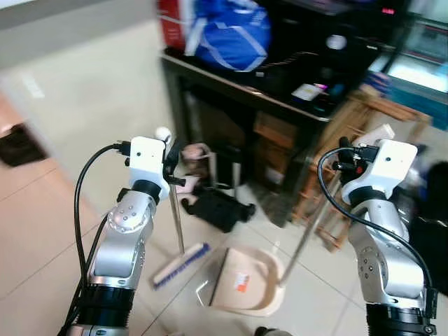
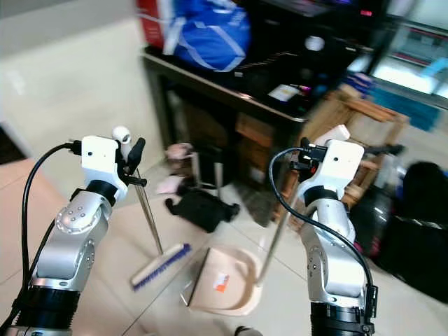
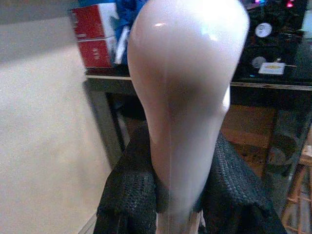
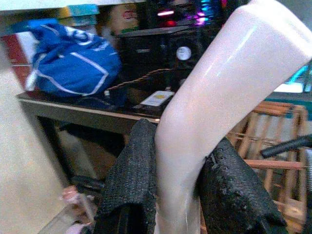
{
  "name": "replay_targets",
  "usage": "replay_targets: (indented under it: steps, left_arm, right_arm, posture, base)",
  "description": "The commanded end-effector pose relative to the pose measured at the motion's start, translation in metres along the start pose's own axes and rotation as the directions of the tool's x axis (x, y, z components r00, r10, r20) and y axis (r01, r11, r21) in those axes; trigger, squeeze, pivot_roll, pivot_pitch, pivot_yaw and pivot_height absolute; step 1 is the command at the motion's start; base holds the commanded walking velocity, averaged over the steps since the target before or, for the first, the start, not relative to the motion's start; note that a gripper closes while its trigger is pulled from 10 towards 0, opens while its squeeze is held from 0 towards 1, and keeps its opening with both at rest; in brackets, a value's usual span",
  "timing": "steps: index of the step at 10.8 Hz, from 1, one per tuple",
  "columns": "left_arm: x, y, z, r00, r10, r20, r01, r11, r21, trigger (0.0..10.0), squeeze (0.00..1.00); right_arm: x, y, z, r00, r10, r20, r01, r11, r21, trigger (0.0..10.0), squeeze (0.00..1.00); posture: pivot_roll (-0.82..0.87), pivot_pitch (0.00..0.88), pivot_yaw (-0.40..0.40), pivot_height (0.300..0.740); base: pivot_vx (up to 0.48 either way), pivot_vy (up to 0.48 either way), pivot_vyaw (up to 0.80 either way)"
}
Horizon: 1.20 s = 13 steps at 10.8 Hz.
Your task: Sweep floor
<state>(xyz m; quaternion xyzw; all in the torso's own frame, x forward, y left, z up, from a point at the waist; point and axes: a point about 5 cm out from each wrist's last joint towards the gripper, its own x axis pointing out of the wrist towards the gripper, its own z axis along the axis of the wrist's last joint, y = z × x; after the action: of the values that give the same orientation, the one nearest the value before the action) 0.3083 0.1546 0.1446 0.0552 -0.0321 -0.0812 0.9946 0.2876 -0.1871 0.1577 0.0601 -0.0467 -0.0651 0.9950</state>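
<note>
My left gripper (image 1: 171, 159) is shut on the pale top grip of a broom (image 3: 185, 97). Its thin metal shaft (image 1: 176, 217) runs down to the brush head with blue bristles (image 1: 180, 264) on the tiled floor. My right gripper (image 1: 348, 155) is shut on the pale handle of a dustpan (image 4: 214, 97). That handle's shaft (image 1: 308, 231) slants down to the beige pan (image 1: 245, 280), which lies on the floor just right of the brush head. An orange label sits inside the pan.
Ahead stands a dark table (image 1: 238, 87) with a blue bag (image 1: 231, 31) and red boxes on it. A black shoe-like item (image 1: 218, 208) and pink things (image 1: 196, 155) lie on the floor beneath it. To the right are a wooden rack (image 1: 364, 119) and a black bag (image 1: 434, 224); a dark mat (image 1: 17, 143) lies far left.
</note>
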Motion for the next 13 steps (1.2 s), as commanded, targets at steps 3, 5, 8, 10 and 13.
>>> replay_targets:
  steps: [3,5,8,10,13]
  left_arm:
    - [-0.006,0.001,-0.004,0.999,-0.010,-0.035,0.012,0.997,0.081,10.0,0.00]
    - [-0.008,0.001,-0.002,1.000,-0.013,-0.017,0.014,0.998,0.054,10.0,0.00]
    - [-0.012,0.000,-0.003,1.000,-0.009,-0.014,0.010,0.996,0.084,10.0,0.00]
    - [-0.013,0.000,-0.003,1.000,-0.005,-0.008,0.006,0.996,0.091,10.0,0.00]
    - [-0.015,-0.001,-0.003,1.000,-0.011,-0.011,0.012,0.996,0.086,10.0,0.00]
  right_arm:
    - [-0.001,0.008,0.002,1.000,0.031,-0.008,-0.031,0.998,-0.047,10.0,0.00]
    - [-0.004,0.008,-0.003,0.999,0.031,-0.041,-0.035,0.996,-0.084,10.0,0.00]
    - [-0.009,0.008,-0.005,0.998,0.028,-0.056,-0.033,0.995,-0.091,10.0,0.00]
    - [-0.010,0.006,-0.005,0.998,0.024,-0.058,-0.030,0.994,-0.103,10.0,0.00]
    - [-0.013,0.005,-0.006,0.997,0.033,-0.070,-0.042,0.992,-0.122,10.0,0.00]
  posture:
    - [0.03,0.000,0.048,0.740]
    - [0.03,0.000,0.047,0.740]
    - [0.03,0.000,0.048,0.740]
    - [0.03,0.000,0.048,0.740]
    - [0.03,0.000,0.045,0.740]
  base:
    - [0.000,0.000,-0.80]
    - [0.000,0.000,-0.80]
    - [0.000,0.000,-0.80]
    - [0.000,0.000,-0.80]
    - [0.000,0.000,-0.80]
